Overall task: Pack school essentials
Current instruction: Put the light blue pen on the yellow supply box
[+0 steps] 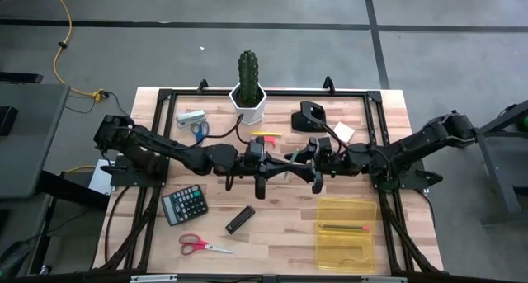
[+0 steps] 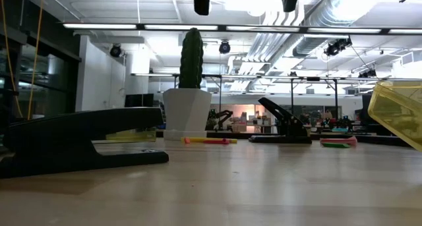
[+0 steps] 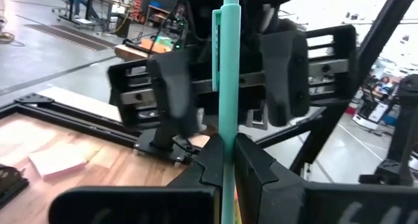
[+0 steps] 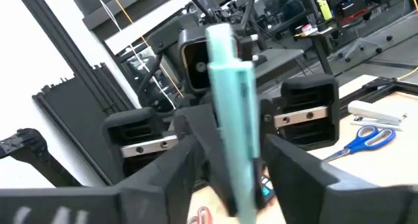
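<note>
Up close, the left gripper (image 3: 228,165) is clamped shut on a thin teal plastic pen (image 3: 230,87), which stands straight up between its dark fingers (image 3: 258,168). Facing it, the right gripper (image 4: 225,165) has its two fingers either side of the same pen's upper end; whether they press on it or stand just clear I cannot tell. From above, both grippers meet over the middle of the pale wooden table (image 1: 272,233), just on the near side of the green cactus in its white pot (image 1: 248,89). Nearer than the cactus lie a black calculator (image 1: 185,205), a black bar-shaped stapler (image 1: 240,219), red-handled scissors (image 1: 198,245), and a clear yellow plastic box (image 1: 345,233) holding a thin pen with a red end (image 1: 342,228). Beside the cactus sit blue-handled scissors (image 1: 200,130), a yellow pen and a red marker (image 1: 266,136); a pale pink sticky-note pad (image 1: 343,132) lies on its other side.
</note>
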Motion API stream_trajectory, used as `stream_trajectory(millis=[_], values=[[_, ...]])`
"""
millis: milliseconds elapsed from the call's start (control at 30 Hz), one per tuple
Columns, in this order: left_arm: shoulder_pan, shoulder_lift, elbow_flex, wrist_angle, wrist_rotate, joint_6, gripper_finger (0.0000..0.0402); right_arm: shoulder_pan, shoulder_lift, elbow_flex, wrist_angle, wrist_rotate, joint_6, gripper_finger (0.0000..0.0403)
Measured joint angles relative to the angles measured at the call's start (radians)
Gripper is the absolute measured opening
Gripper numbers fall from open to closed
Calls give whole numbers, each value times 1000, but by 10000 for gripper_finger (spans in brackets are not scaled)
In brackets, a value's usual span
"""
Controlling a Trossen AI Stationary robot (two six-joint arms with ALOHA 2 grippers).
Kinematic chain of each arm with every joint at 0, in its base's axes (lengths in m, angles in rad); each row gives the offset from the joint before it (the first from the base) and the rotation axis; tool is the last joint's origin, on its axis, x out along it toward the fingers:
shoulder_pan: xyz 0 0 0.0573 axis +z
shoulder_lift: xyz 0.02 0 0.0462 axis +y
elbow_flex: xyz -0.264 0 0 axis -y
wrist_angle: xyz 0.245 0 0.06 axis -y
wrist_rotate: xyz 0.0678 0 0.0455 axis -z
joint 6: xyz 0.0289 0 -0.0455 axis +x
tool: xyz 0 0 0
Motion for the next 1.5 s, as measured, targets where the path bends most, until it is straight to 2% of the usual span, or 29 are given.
stream_trajectory(millis=[333, 500, 633, 833, 967, 1100, 1267, 1367, 1500], values=[[12, -7, 0, -18, 33, -5, 1, 0, -1, 0, 5, 0, -19, 15], [14, -8, 1, -30, 34, -11, 27, -1, -5, 0, 1, -8, -29, 26], [40, -81, 0, -186, 50, -20, 72, -4, -70, -1, -63, -16, -70, 12], [88, -316, 0, -512, 51, 33, 134, -37, -243, 0, -314, -15, -146, 12], [98, -496, -8, -609, 52, 46, 156, -66, -360, 0, -507, -6, -182, 7], [69, -656, -74, -592, 30, 51, 160, -92, -439, 0, -623, 33, -195, 5], [-22, -796, -236, -541, -80, 14, 152, -114, -463, 0, -652, 30, -247, 7], [-57, -851, -306, -503, -140, 8, 147, -119, -461, 0, -654, 22, -269, 7], [-69, -875, -333, -471, -158, 9, 143, -119, -461, 0, -653, 12, -269, 7]])
